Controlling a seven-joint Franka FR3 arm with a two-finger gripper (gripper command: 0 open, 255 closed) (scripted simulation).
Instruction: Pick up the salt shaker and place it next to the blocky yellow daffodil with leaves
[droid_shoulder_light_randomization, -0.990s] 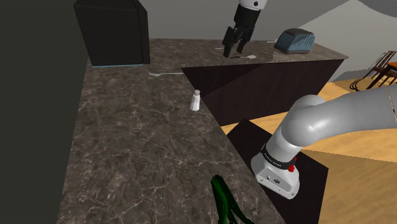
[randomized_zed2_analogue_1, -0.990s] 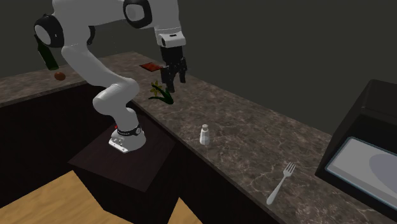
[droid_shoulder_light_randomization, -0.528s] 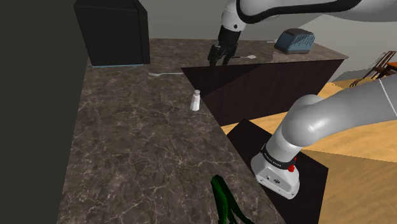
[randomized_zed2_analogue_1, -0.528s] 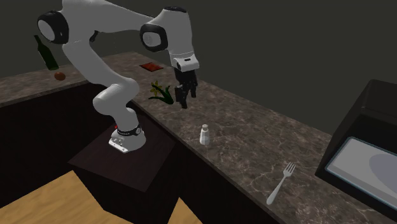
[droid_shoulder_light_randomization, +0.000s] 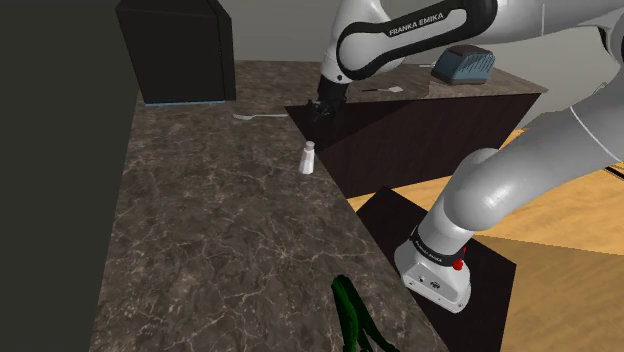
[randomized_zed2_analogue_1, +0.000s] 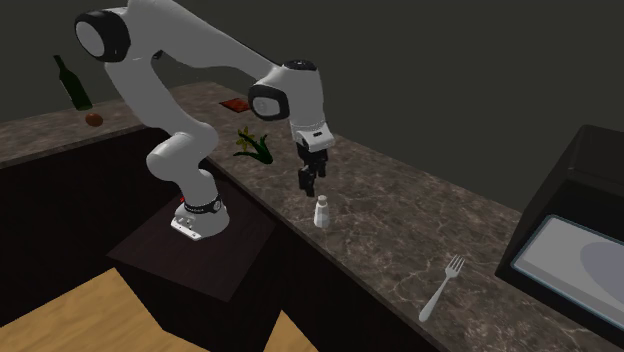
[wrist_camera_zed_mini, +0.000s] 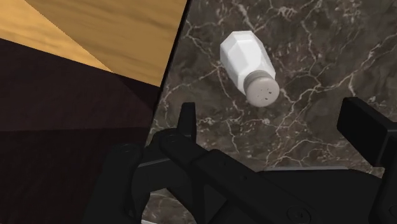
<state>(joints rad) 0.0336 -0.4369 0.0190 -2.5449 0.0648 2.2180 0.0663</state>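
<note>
I have the tool (wrist_camera_zed_mini: 272, 121) open. In the wrist view its two black fingers (wrist_camera_zed_mini: 366, 130) stand well apart with nothing between them, only bare dark marbled counter (wrist_camera_zed_mini: 305, 38). The salt shaker (wrist_camera_zed_mini: 248, 68) is white and faceted with a grey perforated cap. It sits past the fingertips and is not touched by either one.

From the second exterior view, the tool (randomized_zed2_analogue_1: 309, 182) hangs point-down just above the counter (randomized_zed2_analogue_1: 400, 240). The salt shaker (randomized_zed2_analogue_1: 322, 211) stands upright a little below it and to that view's right, close to the counter's front edge. The blocky yellow daffodil with leaves (randomized_zed2_analogue_1: 252, 144) lies on the same counter on the other side of the tool, well apart from the shaker. Farther along to that view's right I see a fork (randomized_zed2_analogue_1: 441, 288) and a black box appliance (randomized_zed2_analogue_1: 575, 235) with a pale front.

In the shoulder view the salt shaker (droid_shoulder_light_randomization: 308, 158) stands near the counter's edge, and the tool (droid_shoulder_light_randomization: 322, 108) is above it, toward that view's upper right. The daffodil's green leaves (droid_shoulder_light_randomization: 352, 315) show at the bottom edge, a long way from the shaker. The fork (droid_shoulder_light_randomization: 255, 116) lies beyond the shaker, near the black appliance (droid_shoulder_light_randomization: 175, 50).
</note>
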